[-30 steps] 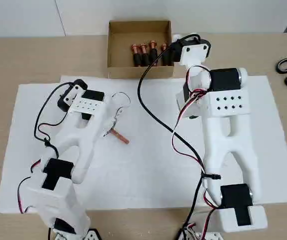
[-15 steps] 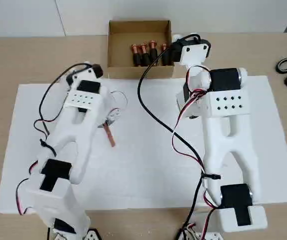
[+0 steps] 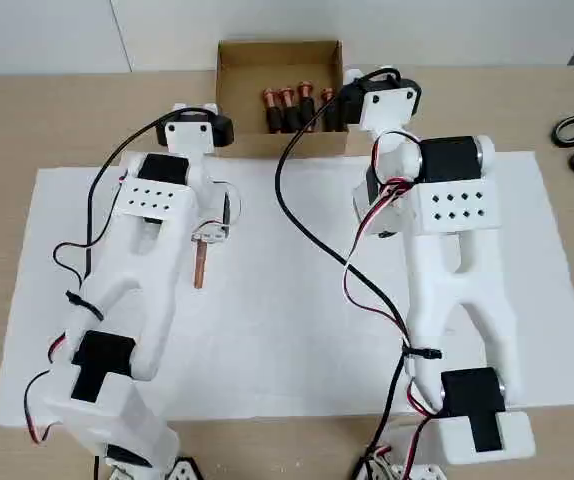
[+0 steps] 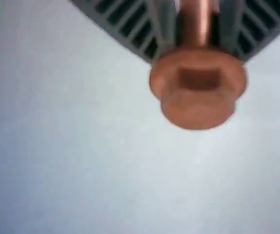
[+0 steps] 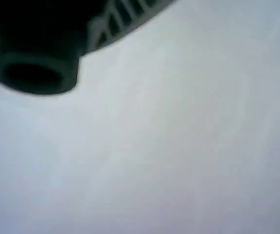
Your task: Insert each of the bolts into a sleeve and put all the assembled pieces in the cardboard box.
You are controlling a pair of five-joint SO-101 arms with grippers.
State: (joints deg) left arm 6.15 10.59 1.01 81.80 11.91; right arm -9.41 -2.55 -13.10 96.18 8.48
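The left tool (image 3: 207, 237) was clamped tight on a copper bolt (image 3: 200, 268), held just over the white sheet (image 3: 297, 340) that covered the surface (image 3: 67, 120). The right tool (image 5: 57, 29) gripped a black sleeve (image 5: 35, 73) above that same sheet. A row of assembled pieces (image 3: 297, 108) lay inside the cardboard box (image 3: 229, 120).

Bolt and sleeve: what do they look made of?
The bolt looks like copper or copper-plated metal: orange-brown, smooth, with a soft sheen on its flanged head. The sleeve is matte black without shine, probably plastic or rubber; which, I cannot tell.
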